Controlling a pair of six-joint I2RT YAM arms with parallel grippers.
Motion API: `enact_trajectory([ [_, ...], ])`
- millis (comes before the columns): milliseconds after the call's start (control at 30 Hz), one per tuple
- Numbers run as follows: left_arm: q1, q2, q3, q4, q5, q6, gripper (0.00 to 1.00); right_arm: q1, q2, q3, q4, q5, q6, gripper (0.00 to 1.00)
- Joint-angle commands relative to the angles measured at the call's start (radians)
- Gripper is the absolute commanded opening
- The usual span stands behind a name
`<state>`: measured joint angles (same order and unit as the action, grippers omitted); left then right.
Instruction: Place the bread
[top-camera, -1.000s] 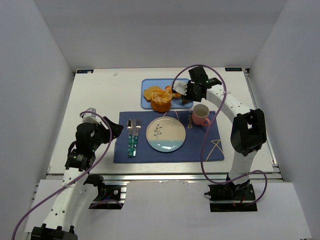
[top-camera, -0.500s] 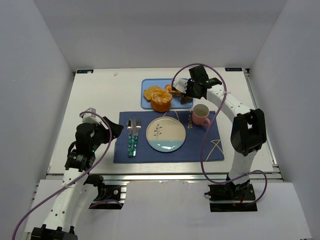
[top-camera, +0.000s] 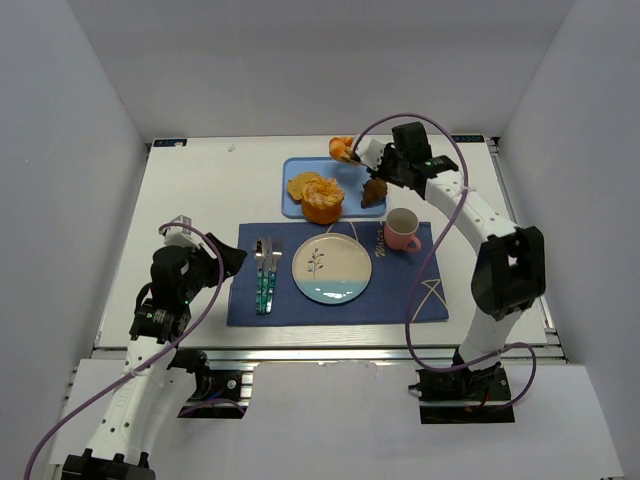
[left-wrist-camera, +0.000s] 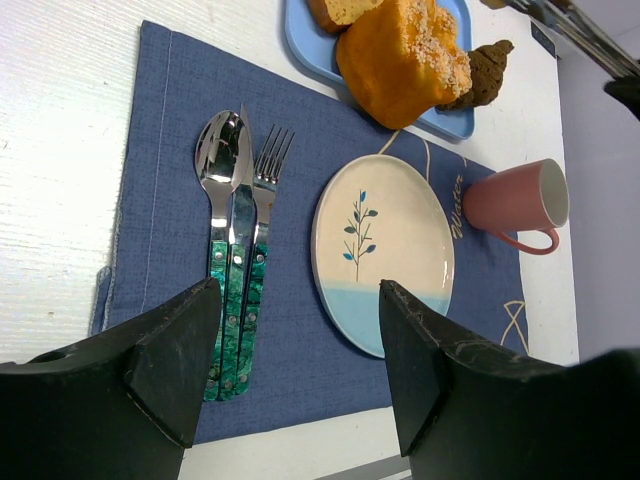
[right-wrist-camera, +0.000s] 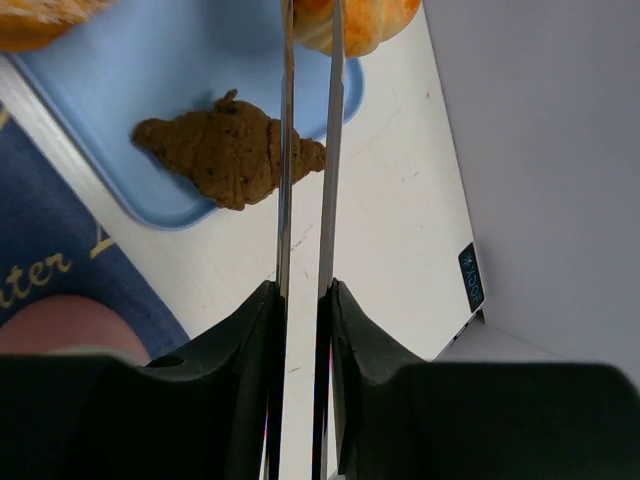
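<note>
White walls close in a white table, and at its far side the right gripper has its two thin blades drawn narrow on the bread. The small lobed bun is pinched by its edge at the very tips. From above it shows over the back rim of the blue tray, and I judge it to be up in the air, not resting on anything. Only a slice of it shows in the wrist view, so how deep the blades bite I cannot tell.

Below the blades the dark croissant lies on the tray. The larger orange bun sits at the tray's near edge beside a slice of bread. Nearer the arms is a navy placemat with the pink cup, a bare plate and the cutlery in a row. The left gripper hangs wide apart with nothing in it, over the mat's near left part.

So the pick looks done and the carry is in hand. The tray seems the likely spot. The next move, as I see it, is to bring the bun back towards the big bun without brushing it and to steer clear of the cup. Then it goes down onto the tray before the blades part. With so slight a pinch a quick swing might shake it loose.
</note>
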<state>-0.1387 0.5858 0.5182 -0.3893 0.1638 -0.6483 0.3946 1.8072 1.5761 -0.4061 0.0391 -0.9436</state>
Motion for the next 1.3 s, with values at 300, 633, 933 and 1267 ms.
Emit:
enact_trajectory([
  [300,0.004,-0.027,0.014,-0.002,-0.010,-0.011,0.74,0.007,-0.535,-0.410,0.043,-0.407,-0.056,0.10],
  [633,0.005,-0.058,0.006,-0.009,-0.006,-0.024,0.74,0.168,-0.785,-0.649,-0.214,-0.413,-0.126,0.11],
  [933,0.004,-0.109,-0.006,-0.037,-0.015,-0.034,0.74,0.247,-0.779,-0.749,-0.197,-0.297,-0.058,0.17],
  [1267,0.004,-0.119,-0.009,-0.040,-0.020,-0.037,0.74,0.254,-0.809,-0.775,-0.203,-0.280,-0.064,0.61],
])
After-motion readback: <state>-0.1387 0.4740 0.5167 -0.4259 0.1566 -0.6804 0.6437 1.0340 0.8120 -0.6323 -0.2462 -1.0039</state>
